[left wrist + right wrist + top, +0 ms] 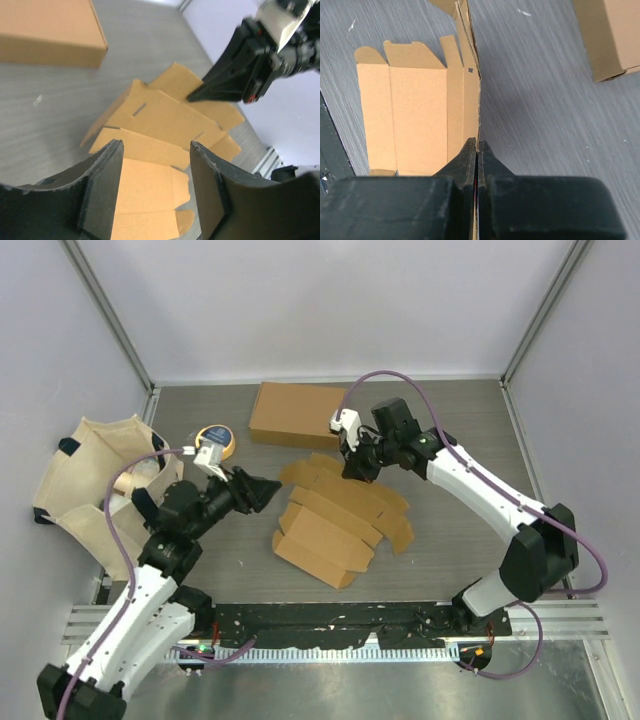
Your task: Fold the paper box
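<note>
One unfolded card blank is held up by its far edge mid-bench [230, 560], and I place everything else from it. Just left of the blank the left pincer [258, 490] is held high, pointing at it. Its 2 fingers [102, 185] are partly spread, with nothing between them and clear of the card. At the blank's far edge the right pincer [355, 468] is pinched tight on the thin edge of 1 flap, holding the joined card up off the bench. Beyond the blank, apart from it, sits a made-up box [297, 413]. Far-left of the blank a round blue and yellow disc [214, 440] lies flat, and further left is a cream cloth bag [95, 475].
</note>
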{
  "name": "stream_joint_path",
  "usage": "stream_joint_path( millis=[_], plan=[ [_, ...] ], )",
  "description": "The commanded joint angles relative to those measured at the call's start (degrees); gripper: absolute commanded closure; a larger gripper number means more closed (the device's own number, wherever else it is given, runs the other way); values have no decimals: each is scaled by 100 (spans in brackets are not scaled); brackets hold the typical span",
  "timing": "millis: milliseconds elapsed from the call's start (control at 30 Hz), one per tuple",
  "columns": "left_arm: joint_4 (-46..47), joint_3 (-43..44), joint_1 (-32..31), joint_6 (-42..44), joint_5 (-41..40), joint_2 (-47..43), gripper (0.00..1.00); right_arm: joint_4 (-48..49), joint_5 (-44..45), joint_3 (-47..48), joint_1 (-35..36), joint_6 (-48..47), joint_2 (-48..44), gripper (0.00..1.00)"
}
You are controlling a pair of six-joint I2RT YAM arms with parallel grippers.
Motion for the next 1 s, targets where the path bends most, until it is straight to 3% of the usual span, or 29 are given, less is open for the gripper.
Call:
stream_joint_path(
  millis=[0, 67, 167, 367, 533, 700, 967],
  plan=[
    [118, -160, -1066, 355, -1173, 250, 38, -375, -409, 516, -142, -171, 525, 99],
    [180, -134, -1680, 673, -1856, 479, 37, -473, -866, 674, -273, -206, 684, 99],
    [188, 173, -2034, 903, -1931, 1269, 40, -719, -1210, 886, -405, -311, 966, 99],
    [66, 578, -2070, 1096, -2642, 2745, 33, -895, -1369, 1027, -546, -365, 1274, 99],
    [320, 657, -2070, 1307, -3003, 3292, 28, -895, -1474, 1036, -634, -391, 1344, 99],
    [426, 859, -2061, 1597, -2793, 3915, 25, -921, -1518, 1123, -669, -409, 1450, 99],
    [479, 1105, -2044, 1404, -2107, 4592, 34, -816, -1343, 1185, -670, -303, 1520, 99]
  ],
)
